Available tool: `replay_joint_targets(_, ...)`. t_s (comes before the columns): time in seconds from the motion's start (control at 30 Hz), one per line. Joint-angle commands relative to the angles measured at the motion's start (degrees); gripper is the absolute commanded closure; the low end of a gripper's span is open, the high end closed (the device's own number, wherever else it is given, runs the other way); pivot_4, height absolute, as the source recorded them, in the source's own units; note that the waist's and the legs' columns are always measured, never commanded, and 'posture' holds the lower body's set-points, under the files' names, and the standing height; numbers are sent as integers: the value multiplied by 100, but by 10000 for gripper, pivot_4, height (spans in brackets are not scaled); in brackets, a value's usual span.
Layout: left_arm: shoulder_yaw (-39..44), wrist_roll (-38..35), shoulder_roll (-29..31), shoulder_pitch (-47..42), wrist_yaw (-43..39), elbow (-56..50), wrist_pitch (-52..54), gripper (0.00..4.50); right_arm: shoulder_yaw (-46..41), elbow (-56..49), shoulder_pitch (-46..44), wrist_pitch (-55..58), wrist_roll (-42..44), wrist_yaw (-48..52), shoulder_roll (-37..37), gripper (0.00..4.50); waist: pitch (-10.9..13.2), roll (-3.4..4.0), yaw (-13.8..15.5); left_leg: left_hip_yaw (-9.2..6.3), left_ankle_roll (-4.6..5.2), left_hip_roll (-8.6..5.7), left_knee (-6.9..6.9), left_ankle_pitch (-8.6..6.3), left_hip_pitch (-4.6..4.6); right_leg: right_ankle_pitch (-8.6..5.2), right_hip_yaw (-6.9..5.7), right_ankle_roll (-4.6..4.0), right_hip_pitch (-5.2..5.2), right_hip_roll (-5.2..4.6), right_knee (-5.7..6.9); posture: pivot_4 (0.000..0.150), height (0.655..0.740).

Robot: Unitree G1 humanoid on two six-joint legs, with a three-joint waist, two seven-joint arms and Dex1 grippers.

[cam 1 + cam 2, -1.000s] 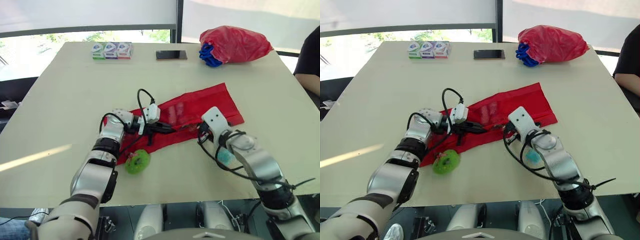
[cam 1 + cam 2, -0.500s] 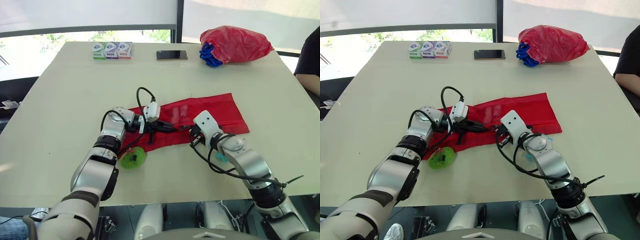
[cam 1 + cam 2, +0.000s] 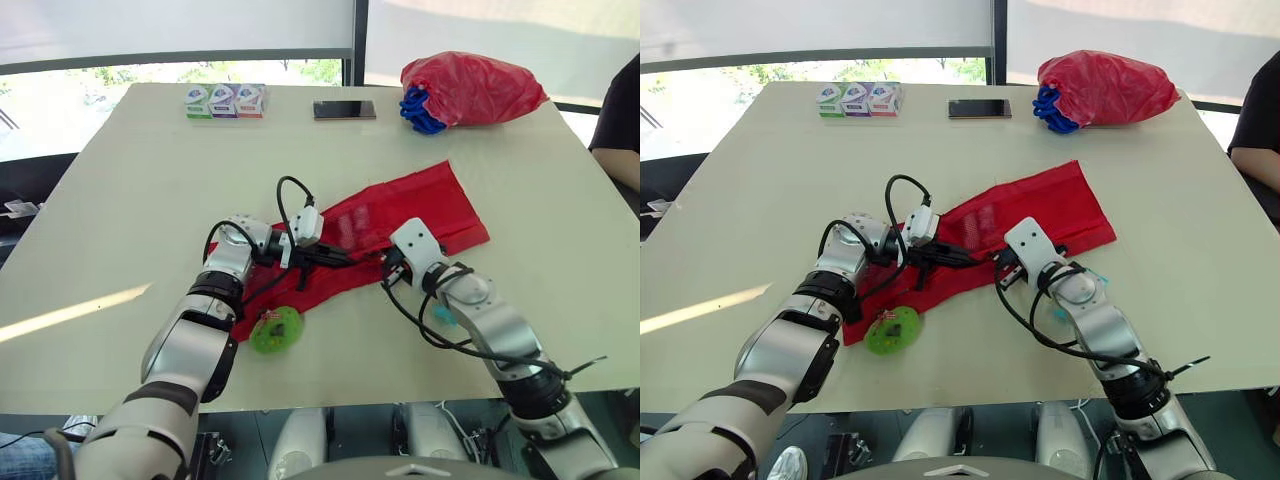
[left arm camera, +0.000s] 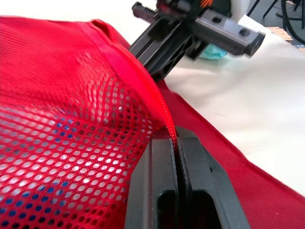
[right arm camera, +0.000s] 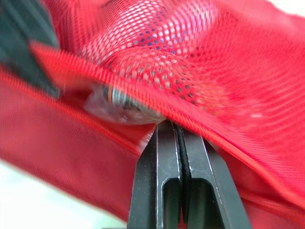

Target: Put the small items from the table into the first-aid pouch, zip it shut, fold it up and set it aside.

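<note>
Left hand [image 4: 176, 136] is clenched, its two flat black fingers pressed together on the raised zip seam [image 4: 155, 93] of the pouch [image 3: 425, 200]. Just to its right, the right hand [image 5: 178, 128] is clamped equally tight, pinching a fold of red fabric along the same edge. The two hands' fingertips nearly meet over the middle of the pouch, on its near side.

The pouch is a long, flat strip of bright red cloth with a panel of open mesh. It lies slantwise on the tabletop [image 3: 130, 190], running from near left to far right. Blue shapes show through the mesh. In the right wrist view a shiny, crinkled packet [image 5: 121, 107] sits inside, just past the fingers.

A round, flat green disc [image 3: 277, 330] lies just beside the pouch's near-left end. A small teal item [image 3: 443, 316] lies under the right forearm, close to the pouch's near edge; I cannot tell what it is.

The tabletop is pale, smooth and matt. Along its far side stand three small boxes [image 3: 224, 101] in a row at the left, then a dark, flat phone [image 3: 343, 109] in the middle. At the right is a bulging, glossy red bag [image 3: 475, 85] with something blue at its mouth. A person's dark sleeve [image 3: 620, 110] shows at the right edge.
</note>
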Motion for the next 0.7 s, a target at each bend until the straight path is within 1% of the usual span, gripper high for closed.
replay_joint_targets(0.03, 42, -5, -5, -89, -339, 89, -177, 45000, -157, -681, 148, 184, 117, 184, -203, 44772, 0, 0, 0, -1, 0, 1, 0, 0, 0, 0, 0, 0, 0, 1, 0, 1500, 7400)
replay_joint_targets(0.17, 76, 22, -14, -127, -339, 177, -224, 45000, -250, -1093, 327, 566, 208, 292, -465, 44772, 0, -1, 5, 0, 0, 1, 0, 0, -1, 0, -1, 0, 0, 0, -1, 1500, 7400)
replay_joint_targets(0.3, 57, 10, -27, -127, -339, 180, -230, 45000, -169, -907, 381, 666, 91, 245, -628, 44772, 0, -1, 5, -1, 1, 0, 1, 0, 0, 0, -1, 0, 1, 0, 0, 1500, 7400)
replay_joint_targets(0.7, 19, -16, -53, -93, -339, 97, -202, 45000, 30, -2, -152, 54, 14, 118, -15, 44772, -1, -1, 3, 0, 0, 0, 1, 0, 0, 0, -1, 0, 1, 0, 0, 1500, 7400)
